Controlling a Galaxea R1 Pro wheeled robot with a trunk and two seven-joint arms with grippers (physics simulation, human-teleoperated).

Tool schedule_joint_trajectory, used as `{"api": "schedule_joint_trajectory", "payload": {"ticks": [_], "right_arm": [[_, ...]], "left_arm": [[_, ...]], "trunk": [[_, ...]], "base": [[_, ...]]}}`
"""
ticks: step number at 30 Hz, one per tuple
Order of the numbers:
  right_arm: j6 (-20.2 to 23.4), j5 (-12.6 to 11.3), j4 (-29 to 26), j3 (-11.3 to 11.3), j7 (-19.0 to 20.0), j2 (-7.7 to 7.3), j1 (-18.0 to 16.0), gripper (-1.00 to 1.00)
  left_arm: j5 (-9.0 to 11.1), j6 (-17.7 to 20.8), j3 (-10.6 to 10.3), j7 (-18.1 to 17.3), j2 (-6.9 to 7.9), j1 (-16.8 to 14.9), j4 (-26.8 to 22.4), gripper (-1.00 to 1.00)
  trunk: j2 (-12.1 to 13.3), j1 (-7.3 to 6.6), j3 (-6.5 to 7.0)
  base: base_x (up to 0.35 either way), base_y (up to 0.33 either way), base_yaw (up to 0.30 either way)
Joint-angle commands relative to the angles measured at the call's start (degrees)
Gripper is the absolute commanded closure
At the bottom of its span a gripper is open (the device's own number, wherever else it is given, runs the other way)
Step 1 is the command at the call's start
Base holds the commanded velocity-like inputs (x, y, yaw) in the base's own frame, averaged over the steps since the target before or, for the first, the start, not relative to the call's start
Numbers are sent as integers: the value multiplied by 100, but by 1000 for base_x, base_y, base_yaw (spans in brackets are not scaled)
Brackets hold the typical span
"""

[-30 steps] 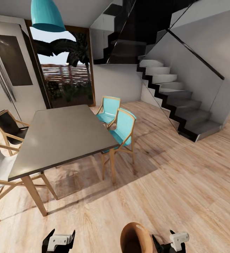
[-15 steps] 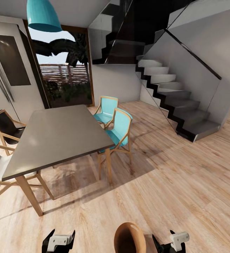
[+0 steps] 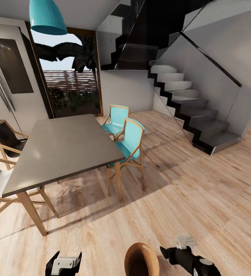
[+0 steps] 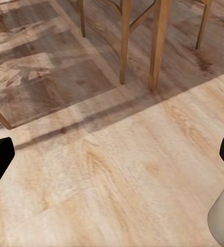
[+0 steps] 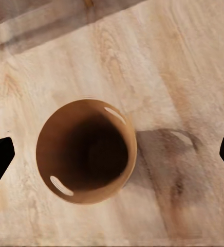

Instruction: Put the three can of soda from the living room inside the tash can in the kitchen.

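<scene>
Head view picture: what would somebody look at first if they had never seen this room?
Probably the big grey table at the left, with two turquoise chairs tucked along its right side and a turquoise lamp hanging above. Next come the dark stairs climbing up at the right. Low down near the robot stands a round brown open-topped bin on the wood floor, and the right wrist view looks straight down into it.

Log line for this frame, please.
room: grey table, stairs | right gripper: open above brown bin | left gripper: open, empty | cans: unseen
</scene>
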Motion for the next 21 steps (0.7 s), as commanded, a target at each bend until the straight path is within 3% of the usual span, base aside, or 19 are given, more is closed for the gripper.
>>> {"api": "schedule_joint_trajectory", "payload": {"ticks": [1,5,6,7,10,15,21], "right_arm": [[458,4,54,49,-59,17,-242,-100],[1750,1,404,263,-441,77,-1163,-100],[1947,-1,528,310,-537,99,-1390,-100],[1947,-1,528,310,-537,99,-1390,-100],[2331,-26,1018,400,-734,162,-2041,-100],[2549,-60,2210,460,-873,212,-2913,-100],[2312,-22,3363,478,-939,204,-3562,-100]], "left_arm": [[-1,1,1,0,-2,0,2,-100],[-3,2,-1,-2,-2,0,4,-100],[-2,3,-2,-7,-1,-2,4,-100],[-2,3,-2,-7,-1,-2,4,-100],[0,3,-5,-16,-1,-2,2,-100],[1,3,-6,-30,0,-5,-2,-100],[-6,4,-8,-27,0,-5,5,-100]], "trunk": [[0,0,-1],[0,0,-1],[0,0,-1],[0,0,-1],[0,0,-1],[-201,110,-91],[-441,241,-198]], "base": [[0,0,0],[0,0,0],[0,0,0],[0,0,0],[0,0,0],[0,0,0],[0,0,0]]}}
